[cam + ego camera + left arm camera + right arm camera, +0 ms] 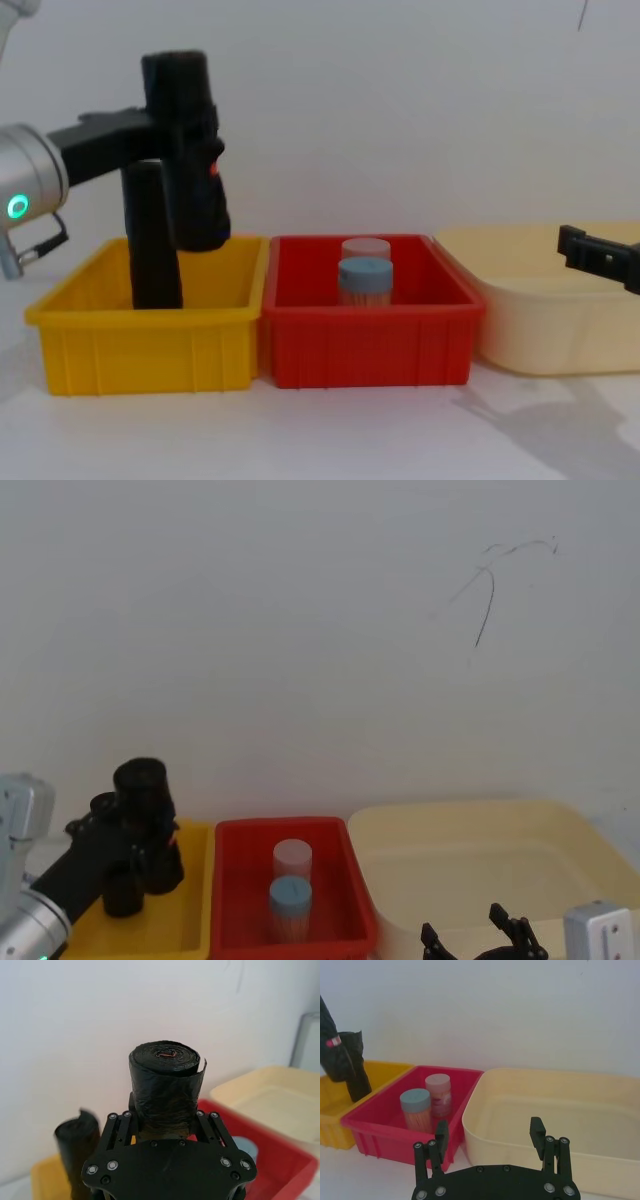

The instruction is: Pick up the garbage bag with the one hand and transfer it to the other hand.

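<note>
The garbage bag (185, 150), a black roll with a small red label, hangs upright above the yellow bin (150, 345). My left gripper (165, 125) is shut on it from the left side. In the left wrist view the fingers (120, 1127) clamp the roll (164, 1087) around its lower part. In the head view the garbage bag (142, 785) and left gripper (140, 832) sit at the lower left. My right gripper (490, 1132) stands open and holds nothing, low at the right in front of the cream tub (555, 1110); it also appears in the head view (475, 930).
A second black roll (152, 240) stands upright inside the yellow bin, just beside the held one. The red bin (370, 345) in the middle holds two jars, one blue-lidded (365, 275). The cream tub (540, 320) is at the right. A white wall rises close behind.
</note>
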